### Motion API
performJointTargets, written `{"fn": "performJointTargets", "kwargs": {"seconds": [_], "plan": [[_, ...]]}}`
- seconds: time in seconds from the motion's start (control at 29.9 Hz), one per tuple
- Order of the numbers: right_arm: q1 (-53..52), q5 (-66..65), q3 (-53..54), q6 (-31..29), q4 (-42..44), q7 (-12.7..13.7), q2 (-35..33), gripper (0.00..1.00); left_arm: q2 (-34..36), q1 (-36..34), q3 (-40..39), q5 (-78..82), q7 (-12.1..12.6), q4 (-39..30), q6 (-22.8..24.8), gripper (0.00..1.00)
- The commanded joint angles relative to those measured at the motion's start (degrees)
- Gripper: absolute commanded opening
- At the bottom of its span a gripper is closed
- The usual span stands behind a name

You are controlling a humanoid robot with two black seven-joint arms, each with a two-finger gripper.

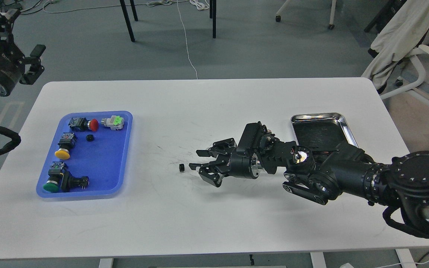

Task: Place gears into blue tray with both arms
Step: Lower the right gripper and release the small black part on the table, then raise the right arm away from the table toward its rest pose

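The blue tray (107, 175) lies at the table's left, and one tiny black gear (90, 137) rests inside it among the switches. A second gear (181, 168) lies on the white table near the middle, a little left of my right gripper (196, 159). That gripper is open, its fingers spread, with nothing between them. My left gripper (34, 63) hovers off the table's far left corner, above the floor, its fingers apart and empty.
Several push-button switches with red (94, 124), yellow (62, 153) and green (51, 186) caps sit in the blue tray. A shiny steel tray (318, 117) lies at the right, partly behind my right arm. A chair (419, 70) stands off the table's right.
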State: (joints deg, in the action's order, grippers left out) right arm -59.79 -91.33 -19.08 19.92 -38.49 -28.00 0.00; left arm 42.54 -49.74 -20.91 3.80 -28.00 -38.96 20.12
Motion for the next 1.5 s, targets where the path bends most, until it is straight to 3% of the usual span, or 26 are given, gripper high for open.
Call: {"fn": "performJointTargets", "kwargs": {"seconds": [0.0,0.27,0.43,0.74,1.0,1.1,1.24,1.47], "plan": [[0.12,0.19,0.09,0.03,0.17,0.0,0.0,0.54,0.0,-0.01,-0.01,-0.02,0.0,0.03,-0.08,0.98],[-0.06,4.05,5.0,0.12,1.57,0.0,0.0,0.76,0.18,0.08,0.17,0.07,0.0,0.03,-0.08,0.98],[-0.41,8.53,10.45,0.12,2.37,0.0,0.0,0.83,0.18,0.08,0.26,0.07,0.0,0.03,-0.17,0.98],[-0.94,20.82,19.69,0.12,5.27,0.0,0.0,0.86,1.41,0.7,1.4,0.42,0.0,-1.37,0.09,0.98],[-4.45,38.75,22.67,0.3,4.39,0.0,0.0,0.87,5.8,3.25,1.66,2.26,0.0,-10.85,2.02,0.98],[-5.15,46.22,24.7,0.03,4.48,0.0,-2.54,0.91,9.66,4.82,0.97,5.85,0.0,-16.92,3.96,0.98],[-5.51,52.21,25.58,-0.05,4.22,0.0,-7.46,0.92,9.67,4.92,1.13,9.56,0.0,-17.72,0.62,0.98],[-5.42,61.69,29.27,-0.32,1.58,0.0,-16.25,0.92,10.28,5.36,1.66,18.25,0.0,-21.67,-0.44,0.97]]}}
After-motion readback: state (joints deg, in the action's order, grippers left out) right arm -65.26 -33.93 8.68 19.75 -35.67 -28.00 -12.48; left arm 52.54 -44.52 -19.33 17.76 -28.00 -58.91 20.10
